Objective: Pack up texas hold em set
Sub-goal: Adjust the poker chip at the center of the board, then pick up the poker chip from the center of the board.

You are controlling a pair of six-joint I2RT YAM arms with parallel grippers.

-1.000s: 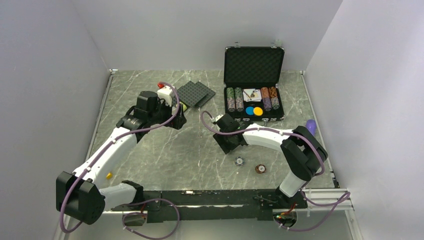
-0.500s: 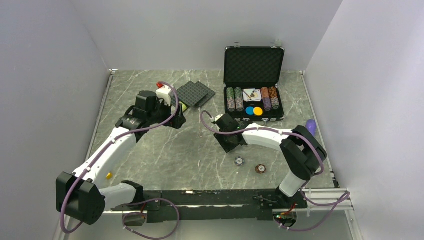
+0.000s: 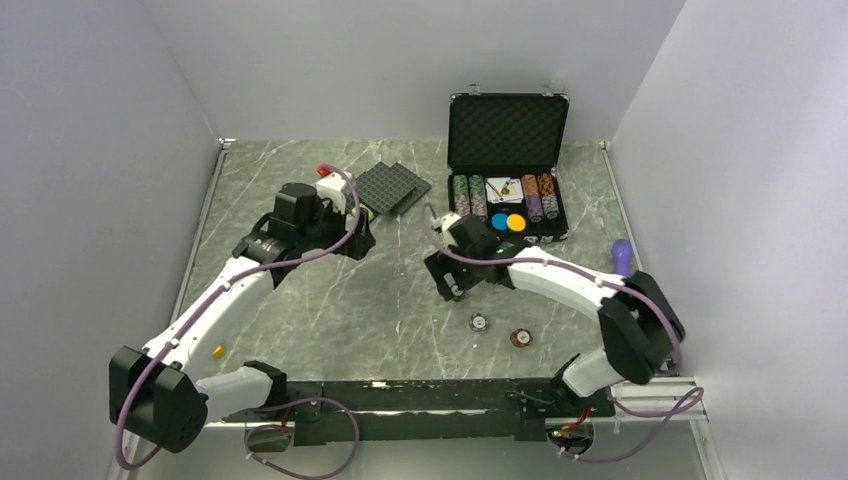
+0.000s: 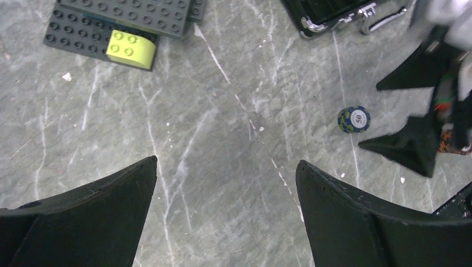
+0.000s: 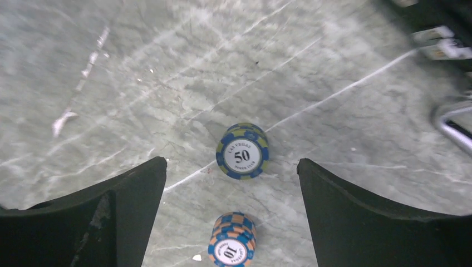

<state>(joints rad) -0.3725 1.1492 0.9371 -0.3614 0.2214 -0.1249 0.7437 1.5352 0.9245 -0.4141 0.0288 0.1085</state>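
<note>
The black silver-edged briefcase (image 3: 508, 125) stands open at the back right, with chip stacks, cards and a blue and an orange disc in its tray. Three small chip stacks lie loose on the table: a greyish one (image 3: 480, 322), a brown one (image 3: 521, 338) and one under my right gripper. In the right wrist view the one under my gripper shows as a blue-green "50" stack (image 5: 242, 151) and the greyish one as a blue-orange "10" stack (image 5: 232, 240). My right gripper (image 3: 446, 278) (image 5: 231, 162) is open and empty above the "50" stack. My left gripper (image 3: 357, 238) (image 4: 226, 161) is open and empty over bare table. One chip stack (image 4: 353, 119) also shows in the left wrist view.
Dark grey studded plates (image 3: 393, 186) (image 4: 128, 16) lie left of the briefcase, with a yellow-green brick (image 4: 131, 49) beside them. The briefcase corner (image 4: 334, 14) shows in the left wrist view. A purple object (image 3: 622, 250) sits at the right edge. A small yellow piece (image 3: 217, 351) lies near the front left.
The right arm has swung its elbow to the right and its wrist has moved a little towards the briefcase. The left arm has barely moved.
</note>
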